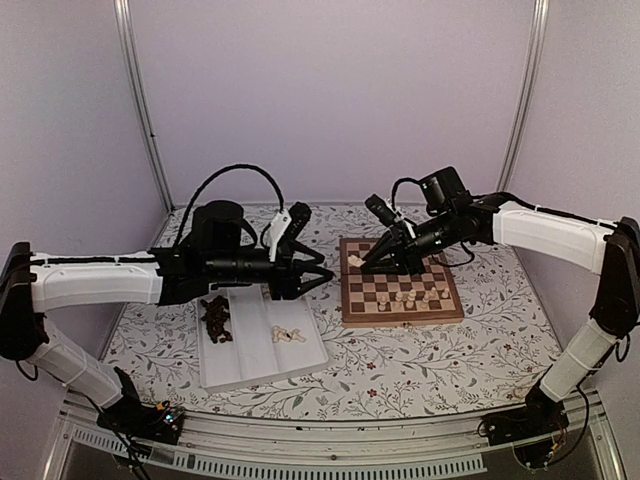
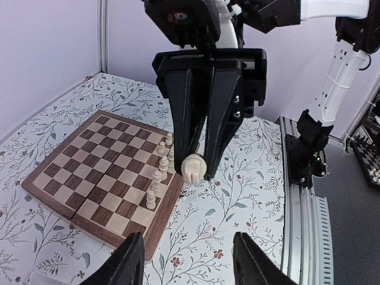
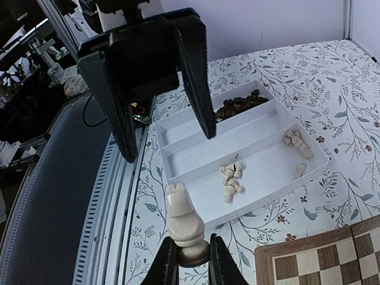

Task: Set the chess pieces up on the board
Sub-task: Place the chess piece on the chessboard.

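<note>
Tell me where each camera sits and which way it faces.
Top external: above and behind the robot, looking down on the board, the tray, the left arm and the right arm.
Left wrist: on the left arm, facing the board; its own fingers below, the right gripper ahead.
Right wrist: on the right arm, facing the tray; its own fingers hold a cream piece, the open left gripper ahead.
Shared: both wrist views show the cream piece.

White arms (image 1: 90, 280) carry black wrists (image 1: 230, 265) (looped cables (image 1: 230, 172)).

Right gripper (image 3: 190, 248) pinching cream chess piece (image 3: 181, 214), white tray (image 3: 249, 134) behind, left gripper (image 3: 170, 145) spread
</note>
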### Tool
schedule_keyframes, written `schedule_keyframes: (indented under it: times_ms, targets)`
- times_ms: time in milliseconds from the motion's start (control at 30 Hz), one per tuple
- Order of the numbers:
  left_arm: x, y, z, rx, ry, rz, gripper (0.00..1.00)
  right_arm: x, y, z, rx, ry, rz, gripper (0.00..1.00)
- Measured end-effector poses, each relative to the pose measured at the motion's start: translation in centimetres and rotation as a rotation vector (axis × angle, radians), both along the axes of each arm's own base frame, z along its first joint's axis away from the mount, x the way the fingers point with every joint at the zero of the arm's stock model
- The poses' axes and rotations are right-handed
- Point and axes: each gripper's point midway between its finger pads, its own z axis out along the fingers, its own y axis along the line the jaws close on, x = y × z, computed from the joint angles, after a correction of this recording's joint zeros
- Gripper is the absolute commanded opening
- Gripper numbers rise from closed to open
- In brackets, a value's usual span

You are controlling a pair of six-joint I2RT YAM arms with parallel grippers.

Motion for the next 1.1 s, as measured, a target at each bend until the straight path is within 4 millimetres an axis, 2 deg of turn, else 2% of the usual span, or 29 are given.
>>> schedule_keyframes:
  times_ms: [167, 300, 400, 667, 833, 867, 1000, 1100]
  targets:
    - [0.5, -2.7, -0.3, -0.009, 0.011, -0.032, 0.56, -1.4, 0.0, 0.9, 0.05, 0.043, 0.043, 0.05]
    - [0.9, -3.9, 0.2, -0.03, 0.033, -0.046, 0.52, -1.9, 0.0, 1.5, 0.073, 0.045, 0.058, 0.05]
    - [0.9, -4.5, 0.6, -0.042, 0.049, -0.066, 0.44, -2.0, -0.1, 1.6, 0.079, 0.042, 0.061, 0.06]
    - [0.2, -5.9, 1.0, -0.063, 0.098, -0.146, 0.13, -2.2, -0.3, 0.9, 0.069, 0.049, 0.055, 0.06]
    - [0.0, -6.3, 0.8, -0.063, 0.118, -0.164, 0.05, -2.1, -0.6, 0.6, 0.055, 0.054, 0.039, 0.07]
    - [0.1, -6.4, 0.8, -0.062, 0.116, -0.166, 0.03, -2.1, -0.7, 0.5, 0.054, 0.055, 0.037, 0.09]
    - [0.2, -6.5, 0.7, -0.059, 0.12, -0.164, 0.01, -2.0, -0.8, 0.4, 0.047, 0.05, 0.028, 0.34]
    - [0.4, -6.6, 0.3, -0.044, 0.125, -0.153, 0.01, -1.9, -1.3, 0.2, 0.038, 0.036, 0.012, 0.43]
